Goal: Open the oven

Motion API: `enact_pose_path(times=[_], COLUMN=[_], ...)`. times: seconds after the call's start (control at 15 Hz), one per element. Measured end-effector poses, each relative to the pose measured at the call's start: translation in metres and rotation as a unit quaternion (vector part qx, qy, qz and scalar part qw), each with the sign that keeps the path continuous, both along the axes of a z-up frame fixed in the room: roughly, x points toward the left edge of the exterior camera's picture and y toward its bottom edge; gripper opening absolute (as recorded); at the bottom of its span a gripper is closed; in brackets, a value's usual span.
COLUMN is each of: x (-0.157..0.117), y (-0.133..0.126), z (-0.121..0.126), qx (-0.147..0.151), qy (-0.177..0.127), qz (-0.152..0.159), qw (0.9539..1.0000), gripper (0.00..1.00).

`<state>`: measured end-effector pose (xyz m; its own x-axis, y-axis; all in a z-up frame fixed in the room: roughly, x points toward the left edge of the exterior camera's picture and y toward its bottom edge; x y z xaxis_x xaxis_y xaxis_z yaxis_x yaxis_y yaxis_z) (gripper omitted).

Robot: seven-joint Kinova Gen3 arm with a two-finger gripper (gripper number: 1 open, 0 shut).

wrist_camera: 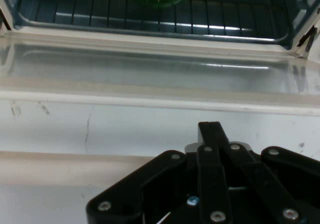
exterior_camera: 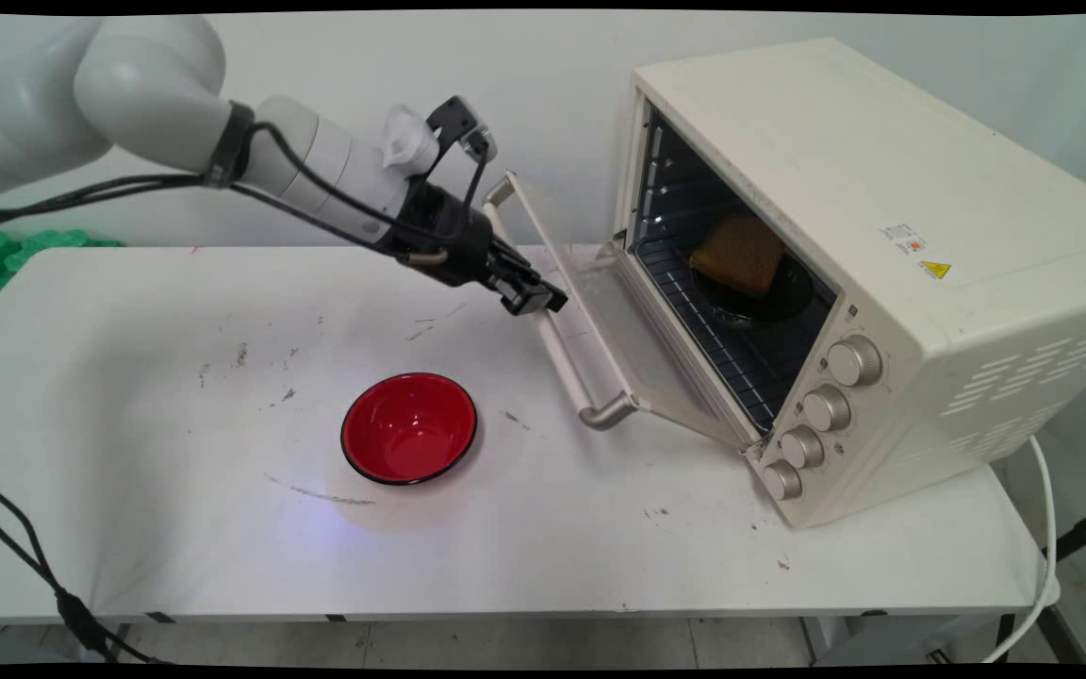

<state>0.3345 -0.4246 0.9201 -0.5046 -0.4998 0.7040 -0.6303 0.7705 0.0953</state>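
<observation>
A cream toaster oven (exterior_camera: 882,189) stands at the right of the table with its glass door (exterior_camera: 620,325) hanging partly open and slanting down toward the table. Inside, on the wire rack, a brown slice of bread (exterior_camera: 739,253) lies on a dark plate (exterior_camera: 774,300). My gripper (exterior_camera: 538,300) is shut, with its tip right at the door's handle bar (exterior_camera: 564,354), near the bar's upper half. In the hand view the joined fingers (wrist_camera: 211,134) reach across the handle bar (wrist_camera: 60,169) toward the door glass (wrist_camera: 150,73). Nothing shows between them.
An empty red bowl (exterior_camera: 409,427) sits on the table left of the oven door. Several knobs (exterior_camera: 826,407) line the oven's front. A green object (exterior_camera: 6,250) lies at the far left behind the table. A white cord (exterior_camera: 1043,528) hangs off the right edge.
</observation>
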Motion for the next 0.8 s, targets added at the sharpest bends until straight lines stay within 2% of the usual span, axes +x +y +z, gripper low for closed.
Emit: enact_pose_path(times=[0.8], x=[0.025], y=[0.036], z=[-0.039], qx=[0.0], qy=[0.014], qz=[0.007], qw=[0.9999], gripper=[0.0])
